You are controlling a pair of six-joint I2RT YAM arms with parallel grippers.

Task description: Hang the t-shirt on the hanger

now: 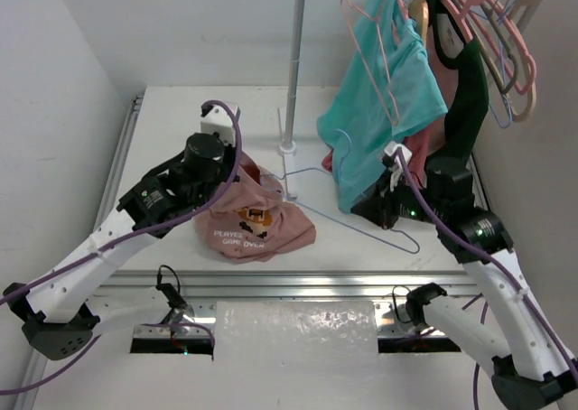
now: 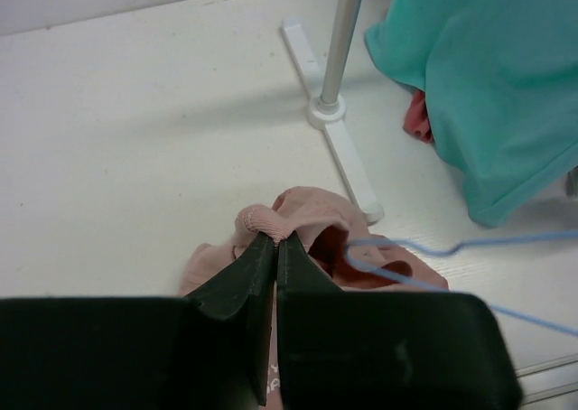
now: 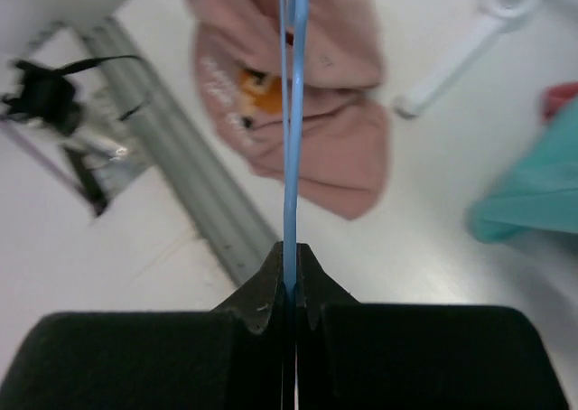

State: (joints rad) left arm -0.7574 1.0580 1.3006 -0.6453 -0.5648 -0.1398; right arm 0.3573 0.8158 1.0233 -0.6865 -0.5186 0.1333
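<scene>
On the table (image 1: 172,130), left tool (image 2: 275,239) pinches t-shirt (image 1: 257,228); right tool (image 3: 290,258) clamps hanger (image 3: 293,112), pointing shirtward.

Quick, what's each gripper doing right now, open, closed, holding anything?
Left gripper: closed on the t-shirt.
Right gripper: closed on the hanger.

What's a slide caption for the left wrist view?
Left claw shut on the pink t-shirt collar, light blue hanger beside it, teal shirt behind.

There's the t-shirt (image 1: 253,225), near-left on the table (image 1: 172,121); hanger (image 1: 361,227) lies just right of it, rack pole (image 1: 293,67) standing behind both.
</scene>
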